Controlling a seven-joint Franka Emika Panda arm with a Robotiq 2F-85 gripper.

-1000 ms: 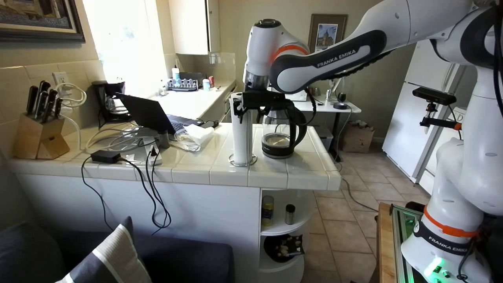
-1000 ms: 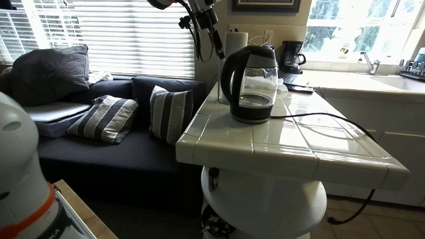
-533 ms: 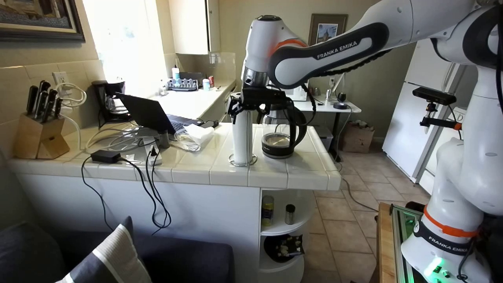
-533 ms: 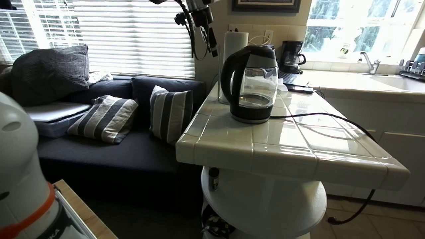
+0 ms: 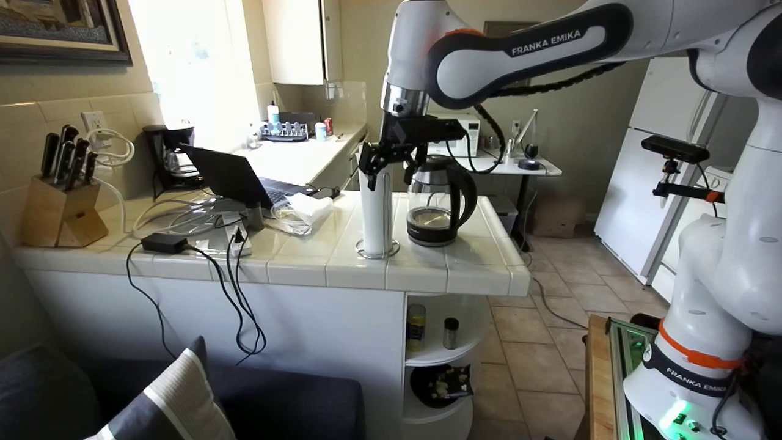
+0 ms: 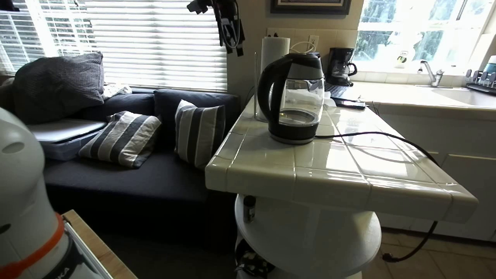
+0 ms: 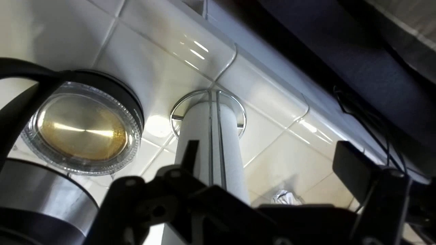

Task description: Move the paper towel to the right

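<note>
The paper towel is a tall white roll (image 5: 376, 214) standing upright on a wire holder on the tiled counter; it also shows in an exterior view (image 6: 274, 50) behind the kettle and in the wrist view (image 7: 193, 131). My gripper (image 5: 390, 178) is open and empty at the height of the roll's upper part and overlaps it in that view. In an exterior view the gripper (image 6: 234, 51) hangs left of the roll with a gap between them. In the wrist view the gripper's (image 7: 267, 158) jaws stand wide apart; one finger overlaps the roll, the other is over the counter edge.
A glass kettle (image 5: 429, 235) with a black handle stands close beside the roll, also in the wrist view (image 7: 85, 129). A laptop (image 5: 229, 177), cables and a white crumpled wrap (image 5: 310, 208) lie further along the counter (image 5: 293, 266). A sofa (image 6: 155, 182) is below its edge.
The arm has risen, and the gripper has turned and moved away from the roll, leftward in an exterior view. The roll and kettle have not moved.
</note>
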